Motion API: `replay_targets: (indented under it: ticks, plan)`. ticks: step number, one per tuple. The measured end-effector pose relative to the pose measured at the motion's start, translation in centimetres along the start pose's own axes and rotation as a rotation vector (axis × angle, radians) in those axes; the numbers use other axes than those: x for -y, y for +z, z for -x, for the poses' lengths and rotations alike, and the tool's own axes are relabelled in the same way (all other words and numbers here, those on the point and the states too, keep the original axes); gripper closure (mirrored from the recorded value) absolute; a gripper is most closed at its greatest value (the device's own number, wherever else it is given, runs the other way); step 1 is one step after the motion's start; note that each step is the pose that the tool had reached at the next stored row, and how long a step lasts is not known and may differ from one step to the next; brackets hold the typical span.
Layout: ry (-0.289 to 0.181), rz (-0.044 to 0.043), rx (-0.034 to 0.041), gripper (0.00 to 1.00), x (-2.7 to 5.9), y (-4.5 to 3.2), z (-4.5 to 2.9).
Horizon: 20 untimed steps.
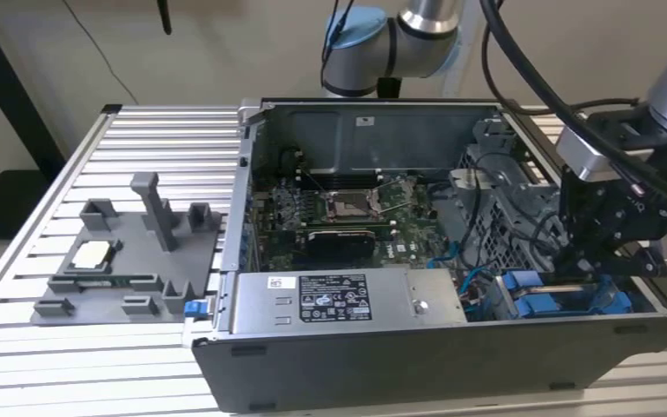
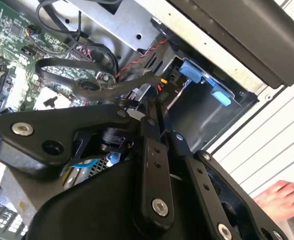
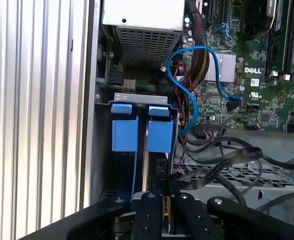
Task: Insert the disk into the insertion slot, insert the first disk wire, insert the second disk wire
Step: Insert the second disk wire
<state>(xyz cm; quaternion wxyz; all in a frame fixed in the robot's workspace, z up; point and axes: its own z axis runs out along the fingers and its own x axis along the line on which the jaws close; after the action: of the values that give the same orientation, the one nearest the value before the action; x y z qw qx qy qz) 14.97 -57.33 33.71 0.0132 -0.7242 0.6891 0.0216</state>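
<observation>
My gripper (image 1: 579, 271) reaches down into the open computer case at the exterior view's right, just above the insertion slot (image 1: 565, 306). Two blue carrier ends (image 3: 124, 127) (image 3: 160, 131) stand side by side in that bay, and the disk's silver body is mostly hidden between them. In both wrist views the black fingers (image 3: 149, 200) are drawn together on a black connector (image 3: 162, 169) of a disk wire (image 2: 163, 82), held close to the bay. The gripper (image 2: 156, 104) is shut on that connector.
The grey power-supply box (image 1: 346, 300) lies beside the bay, with the motherboard (image 1: 333, 208) behind it. A blue cable (image 3: 187, 95) and black wires (image 3: 222, 160) loop near the bay. A grey fixture tray (image 1: 125, 261) sits at the exterior view's left. A hand (image 2: 282, 196) rests on the slatted table.
</observation>
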Motion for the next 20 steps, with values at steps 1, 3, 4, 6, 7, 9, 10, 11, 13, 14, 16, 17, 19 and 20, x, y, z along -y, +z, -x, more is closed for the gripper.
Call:
replay_targets:
  ticks: [1, 3, 4, 6, 7, 9, 10, 11, 13, 14, 16, 17, 19, 20]
  plan:
    - [0.0, -0.001, 0.0005, 0.84, 0.0, 0.14, -0.01]
    - [0.0, -0.0014, 0.0039, 0.82, 0.0, 0.28, 0.0]
    - [0.0, -0.0014, 0.0045, 0.82, 0.0, 0.23, 0.0]
    - [0.0, -0.001, 0.0067, 0.76, -0.01, -0.36, 0.02]
    - [0.0, -0.0008, 0.0054, 0.76, -0.02, -0.89, 0.05]
    - [0.0, -0.0006, 0.0057, 0.76, -0.03, -1.59, 0.08]
    - [0.0, -0.0006, 0.0055, 0.76, -0.03, -1.81, 0.09]
    - [0.0, -0.0006, 0.0056, 0.76, -0.02, -2.02, 0.11]
    - [0.0, -0.0006, 0.0056, 0.76, -0.03, -2.41, 0.13]
    - [0.0, -0.0006, 0.0055, 0.76, -0.03, -2.58, 0.14]
    - [0.0, -0.0006, 0.0057, 0.76, -0.03, -2.87, 0.15]
    - [0.0, -0.0006, 0.0055, 0.76, -0.03, -2.99, 0.15]
    - [0.0, -0.0006, 0.0057, 0.76, -0.04, -3.14, 0.16]
    - [0.0, -0.0006, 0.0056, 0.76, -0.04, -3.24, 0.17]
